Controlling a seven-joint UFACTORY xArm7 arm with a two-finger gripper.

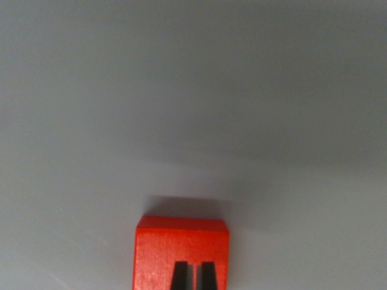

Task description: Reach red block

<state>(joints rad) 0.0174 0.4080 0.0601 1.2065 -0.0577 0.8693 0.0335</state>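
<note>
I see the red block (181, 251) at the near edge of the wrist view, just left of centre, cut off by the bottom of the frame. Its top face and a narrow far edge strip are visible, and it casts a soft shadow on its far side. Over its near part I see the two dark fingertips of the tool (193, 276), set narrow, with only a thin slit of red between them. I cannot tell whether they touch the block or hang just above it. The block rests on a plain grey desk (193, 109), which fills everything to the left, right and far side.
</note>
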